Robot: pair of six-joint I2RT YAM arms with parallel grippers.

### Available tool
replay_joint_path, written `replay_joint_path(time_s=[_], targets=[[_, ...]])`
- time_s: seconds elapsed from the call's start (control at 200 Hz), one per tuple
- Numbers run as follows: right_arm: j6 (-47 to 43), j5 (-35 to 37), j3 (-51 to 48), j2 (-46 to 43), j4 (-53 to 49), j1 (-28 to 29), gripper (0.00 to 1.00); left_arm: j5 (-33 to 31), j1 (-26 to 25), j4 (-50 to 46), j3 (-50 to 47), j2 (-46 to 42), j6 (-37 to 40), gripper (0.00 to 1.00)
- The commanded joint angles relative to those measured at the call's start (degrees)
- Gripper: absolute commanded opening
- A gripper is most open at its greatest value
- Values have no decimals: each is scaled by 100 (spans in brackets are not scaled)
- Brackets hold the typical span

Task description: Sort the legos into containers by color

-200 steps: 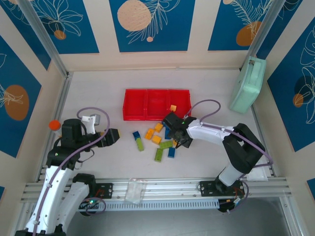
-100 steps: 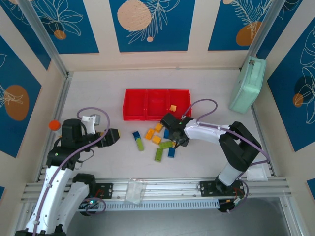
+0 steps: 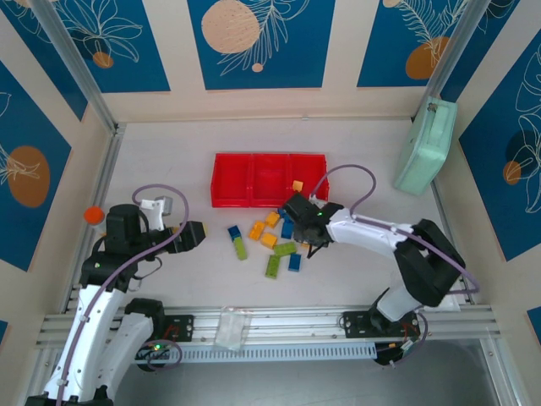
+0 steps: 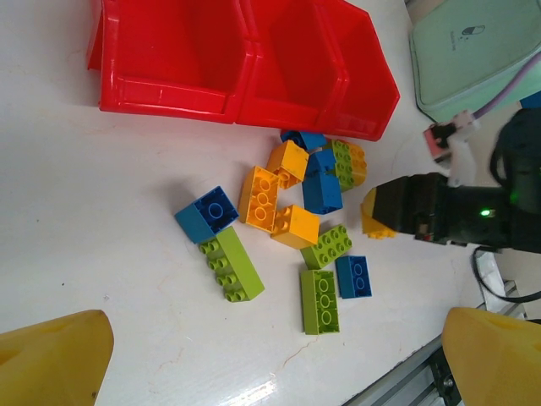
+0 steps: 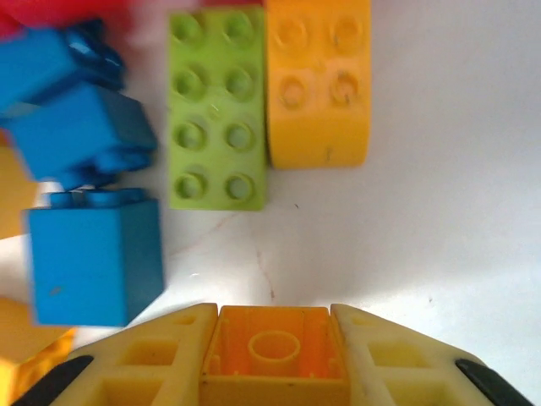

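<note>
Loose legos lie on the white table in front of the red containers (image 3: pixel 269 179): blue (image 3: pixel 234 231), lime green (image 3: pixel 273 266) and yellow-orange (image 3: pixel 269 239) ones. One yellow-orange brick (image 3: pixel 297 185) sits in the right bin. My right gripper (image 3: pixel 302 222) hangs over the pile's right side, shut on a yellow-orange brick (image 5: pixel 273 355) whose hollow underside faces the camera. Just beyond it lie a green brick (image 5: pixel 218 110), an orange brick (image 5: pixel 319 85) and a blue brick (image 5: pixel 95 258). My left gripper (image 3: pixel 196 234) is open to the left of the pile, its fingertips (image 4: pixel 59 359) wide apart.
A mint-green case (image 3: pixel 425 145) leans at the right wall. A small round orange object (image 3: pixel 93 215) rests by the left wall. A clear plastic piece (image 3: pixel 231 328) lies on the front rail. Bare table stretches to the left of the bricks and behind the tray.
The right arm's elbow has swung to the right and its wrist has turned, the gripper staying at the pile's right side. The left arm has not moved.
</note>
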Motion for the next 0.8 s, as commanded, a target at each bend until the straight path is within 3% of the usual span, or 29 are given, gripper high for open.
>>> replay_joint_path(time_s=[0.0,0.19,0.475,0.795], targets=[[-809,-37,336,-588,-87,-316,29,101,-39,132,-46,19,57,99],[-2107,-622,779,-740,943,-1145,31,92,-35,139,-45,99,44,99],[-3418,-1500,2416,713,1292,-1838,29,46,-38,106,-34,112,40,99],[-3448,-2208,3913,2487,730,-2439,31,16,-39,90,-22,115,50,99]])
